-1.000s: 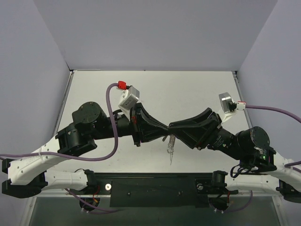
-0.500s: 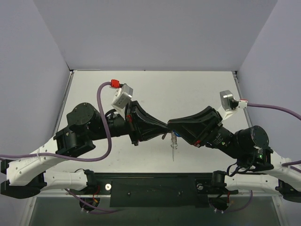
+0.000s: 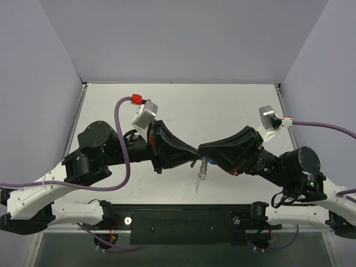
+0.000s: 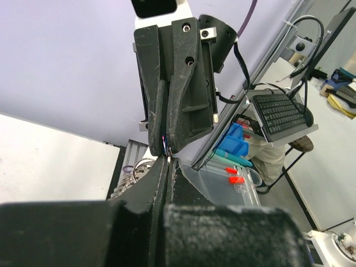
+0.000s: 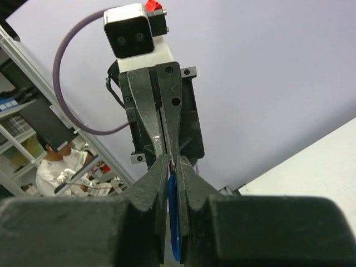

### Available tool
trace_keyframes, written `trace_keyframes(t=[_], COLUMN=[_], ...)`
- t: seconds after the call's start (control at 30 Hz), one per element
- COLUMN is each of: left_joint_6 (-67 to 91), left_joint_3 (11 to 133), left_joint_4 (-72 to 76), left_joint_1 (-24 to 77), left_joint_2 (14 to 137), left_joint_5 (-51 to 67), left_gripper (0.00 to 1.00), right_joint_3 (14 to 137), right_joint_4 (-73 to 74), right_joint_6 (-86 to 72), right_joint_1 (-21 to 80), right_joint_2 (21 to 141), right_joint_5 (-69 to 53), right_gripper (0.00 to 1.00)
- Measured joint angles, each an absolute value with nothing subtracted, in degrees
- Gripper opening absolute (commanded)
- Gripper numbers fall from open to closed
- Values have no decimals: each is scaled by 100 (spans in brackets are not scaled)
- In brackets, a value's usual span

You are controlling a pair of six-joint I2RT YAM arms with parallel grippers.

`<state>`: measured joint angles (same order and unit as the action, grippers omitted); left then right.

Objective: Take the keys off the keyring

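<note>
My two grippers meet tip to tip above the middle of the table. My right gripper is shut on the blue-headed key, whose blue head stands edge-on between its fingers. My left gripper is shut, pinching a thin metal piece at its very tips. That piece belongs to the keyring, whose pale loop is mostly hidden there. The silver chain hangs down from the meeting point, and its links also show in the left wrist view. The plain silver key is only partly visible.
The white table has grey walls on three sides. A black rail runs along the near edge between the arm bases. Purple cables loop off both wrists.
The left arm has risen a little and both gripper tips have shifted slightly. The hanging chain has swung, and its lower end now points further left.
</note>
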<state>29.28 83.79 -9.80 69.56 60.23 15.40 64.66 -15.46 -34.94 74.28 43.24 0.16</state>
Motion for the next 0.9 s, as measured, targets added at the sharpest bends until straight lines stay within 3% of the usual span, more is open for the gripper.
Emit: trace_keyframes(t=[0.9], left_joint_6=[2366], left_joint_3=[9524], left_joint_4=[-3542], left_joint_1=[6912], left_joint_2=[6639], left_joint_5=[3240], left_gripper=[0], right_joint_3=[8495], right_joint_4=[2174], right_joint_6=[-2685], right_joint_1=[7441], right_joint_2=[5194], right_joint_5=[-1682], right_gripper=[0])
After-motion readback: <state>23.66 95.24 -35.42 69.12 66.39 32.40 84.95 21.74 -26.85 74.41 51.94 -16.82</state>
